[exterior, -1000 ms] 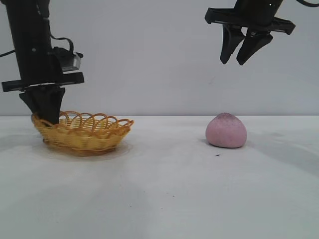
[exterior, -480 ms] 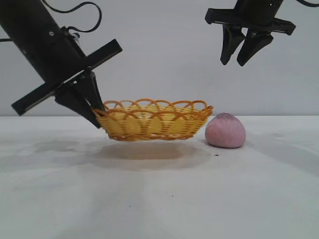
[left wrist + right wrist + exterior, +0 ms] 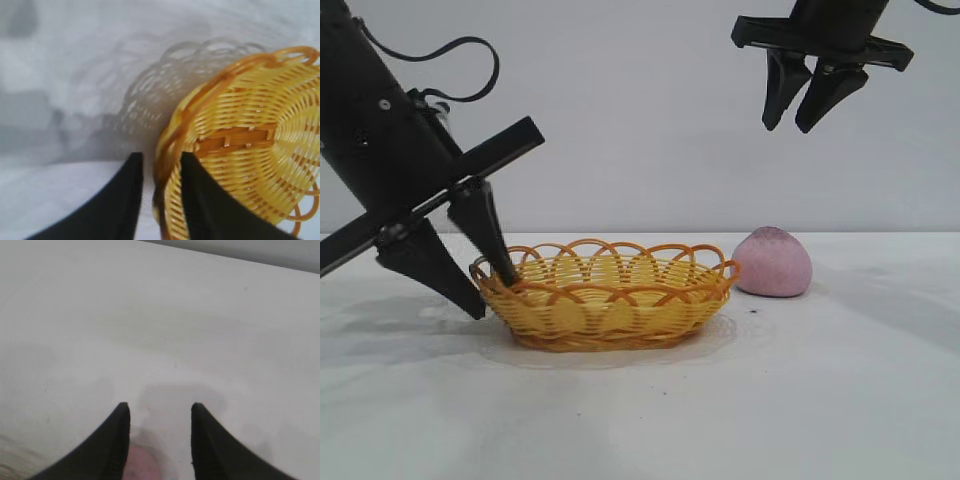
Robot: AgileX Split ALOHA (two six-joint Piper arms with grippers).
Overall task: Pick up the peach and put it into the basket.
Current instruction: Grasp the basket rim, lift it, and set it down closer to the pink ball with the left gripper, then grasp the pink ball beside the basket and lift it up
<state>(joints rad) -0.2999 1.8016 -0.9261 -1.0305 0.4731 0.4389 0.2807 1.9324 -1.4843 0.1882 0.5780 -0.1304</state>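
Observation:
The yellow wicker basket (image 3: 610, 312) rests on the table left of centre. My left gripper (image 3: 492, 298) is tilted over its left end, its jaws open and straddling the orange-brown rim, one finger inside and one outside. In the left wrist view the rim (image 3: 167, 150) sits between the fingers of the left gripper (image 3: 159, 156), with a gap to the outer finger. The dusty-pink peach (image 3: 775, 262) sits on the table just right of the basket. My right gripper (image 3: 787, 127) hangs open high above the peach, which shows low between its fingers in the right wrist view (image 3: 145, 465).
The white table (image 3: 650, 420) runs to a plain grey wall behind. A small dark speck (image 3: 757, 311) lies in front of the peach. The right gripper (image 3: 159, 407) looks down on tabletop, with the peach and a bit of the basket at the bottom of its view.
My left gripper lifted the basket from the far left, carried it right to beside the peach, then set it down on the table; its jaws have spread. The right arm has not moved.

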